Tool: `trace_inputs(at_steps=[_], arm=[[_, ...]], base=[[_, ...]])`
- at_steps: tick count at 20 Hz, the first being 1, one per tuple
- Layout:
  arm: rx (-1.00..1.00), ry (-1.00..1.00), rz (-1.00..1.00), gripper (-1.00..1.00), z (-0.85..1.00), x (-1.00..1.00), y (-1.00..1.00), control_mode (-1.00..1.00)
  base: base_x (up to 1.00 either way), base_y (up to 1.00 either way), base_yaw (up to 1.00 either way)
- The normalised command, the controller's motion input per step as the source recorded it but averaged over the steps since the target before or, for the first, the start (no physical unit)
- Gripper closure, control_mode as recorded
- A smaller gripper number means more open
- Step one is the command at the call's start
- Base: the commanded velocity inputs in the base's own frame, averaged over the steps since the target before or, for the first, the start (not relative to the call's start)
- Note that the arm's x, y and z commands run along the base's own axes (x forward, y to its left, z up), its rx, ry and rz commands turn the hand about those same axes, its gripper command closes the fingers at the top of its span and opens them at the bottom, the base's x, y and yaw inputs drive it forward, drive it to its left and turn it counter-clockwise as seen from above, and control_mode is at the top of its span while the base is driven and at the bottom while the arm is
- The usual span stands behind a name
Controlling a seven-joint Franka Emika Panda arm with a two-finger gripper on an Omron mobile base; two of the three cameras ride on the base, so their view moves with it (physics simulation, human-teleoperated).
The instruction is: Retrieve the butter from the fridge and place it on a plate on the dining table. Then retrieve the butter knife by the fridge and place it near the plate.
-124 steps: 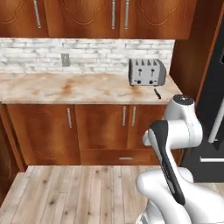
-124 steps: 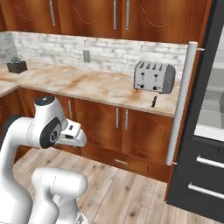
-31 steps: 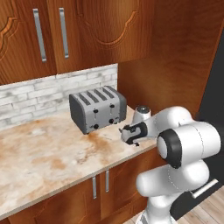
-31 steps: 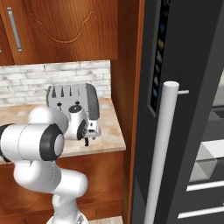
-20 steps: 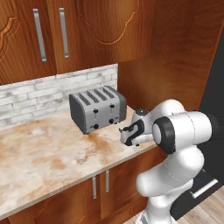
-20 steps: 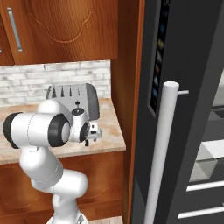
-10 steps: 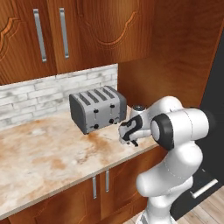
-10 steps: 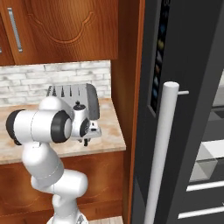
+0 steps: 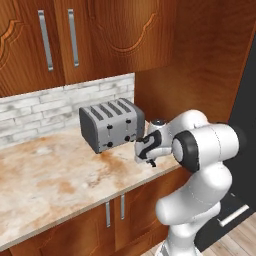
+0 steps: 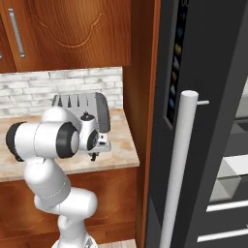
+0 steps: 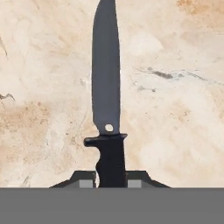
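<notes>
The butter knife (image 11: 106, 109) is seen lying flat on the mottled beige-orange tabletop (image 11: 175, 109), its black blade pointing away from the hand camera and its handle nearest the fingers (image 11: 86, 178). The gripper (image 11: 111, 179) is closed on the handle, which is pinched between the two dark tips, one on either side. In the left base view the gripper (image 9: 151, 161) is lowered to the tabletop (image 9: 55, 175) just in front of the right end of a grey four-slot toaster (image 9: 111, 124), near the counter's front edge. In the right base view the gripper (image 10: 94, 156) is found at the same spot, with the toaster (image 10: 82, 110) behind it. The dark-grey fridge (image 10: 203, 72) stands to the right, beyond a wooden side panel (image 10: 145, 111), with its long white bar handle (image 10: 177, 169) in the foreground.
</notes>
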Motion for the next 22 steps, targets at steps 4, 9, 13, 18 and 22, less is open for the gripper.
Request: trace_inputs(at_steps=[4,9,13,18,22], arm=[[0.09,0.0,-0.14,1.0,0.53,-0.56,0.0,-1.0],[0.01,0.0,-0.03,1.0,0.89,-0.79,0.0,-1.0],[0.0,0.0,-0.02,1.0,0.92,-0.83,0.0,-1.0],[-0.06,0.0,-0.06,1.0,0.73,-0.45,-0.01,-1.0],[-0.02,-0.04,-0.05,1.0,0.35,-0.47,-0.15,-1.0]], base=[[0.0,0.0,0.0],[0.0,0.0,0.0],[0.0,0.0,0.0],[0.0,0.0,0.0],[0.0,0.0,0.0]])
